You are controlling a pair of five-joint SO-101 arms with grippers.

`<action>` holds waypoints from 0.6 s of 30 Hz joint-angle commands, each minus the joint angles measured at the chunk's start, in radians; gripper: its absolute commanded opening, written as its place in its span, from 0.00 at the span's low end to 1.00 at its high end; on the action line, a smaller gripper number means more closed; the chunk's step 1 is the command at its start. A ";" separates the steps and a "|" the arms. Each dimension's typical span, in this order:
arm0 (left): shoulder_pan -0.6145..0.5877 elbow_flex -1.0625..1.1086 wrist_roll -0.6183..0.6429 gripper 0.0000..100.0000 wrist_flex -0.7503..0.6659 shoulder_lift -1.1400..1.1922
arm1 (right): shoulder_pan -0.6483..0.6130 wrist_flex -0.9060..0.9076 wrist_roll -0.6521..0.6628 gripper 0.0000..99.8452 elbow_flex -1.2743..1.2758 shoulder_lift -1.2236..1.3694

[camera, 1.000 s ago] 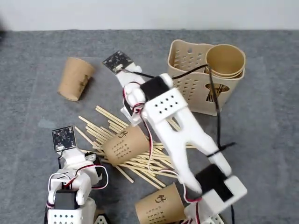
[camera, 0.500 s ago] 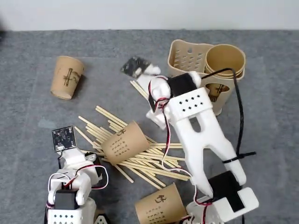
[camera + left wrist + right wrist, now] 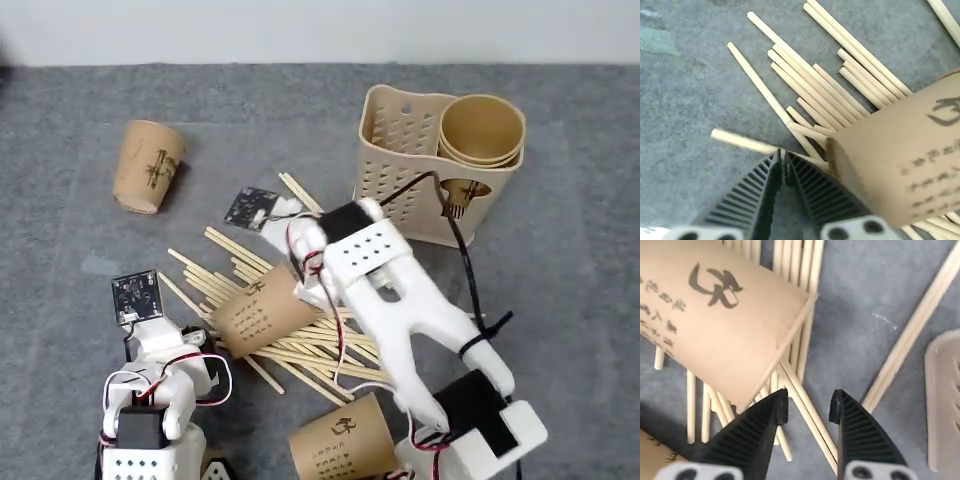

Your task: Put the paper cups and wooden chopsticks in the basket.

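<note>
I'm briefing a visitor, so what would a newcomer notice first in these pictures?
A messy pile of wooden chopsticks sprawls mid-table, with a paper cup lying on it. The right gripper hangs open beside that cup, and the basket beyond holds stacked cups.

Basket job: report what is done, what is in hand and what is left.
Done: stacked cups stand in the basket. In hand: the right pincer hangs open over chopsticks beside the cup on the pile; the left pincer is shut at the pile's edge. Left: that cup, the far cup, the cup by the arm bases, all loose chopsticks.
</note>
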 commanded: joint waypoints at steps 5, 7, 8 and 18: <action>-0.002 -0.007 0.006 0.01 0.005 0.002 | -0.113 -0.015 0.009 0.17 0.000 -0.208; -0.002 -0.007 0.006 0.01 0.005 0.002 | -0.139 0.010 0.009 0.20 0.000 -0.255; -0.002 -0.007 0.006 0.01 0.005 0.002 | -0.156 0.024 0.009 0.22 0.000 -0.274; -0.002 -0.007 0.006 0.01 0.005 0.002 | -0.251 0.007 0.009 0.26 0.000 -0.216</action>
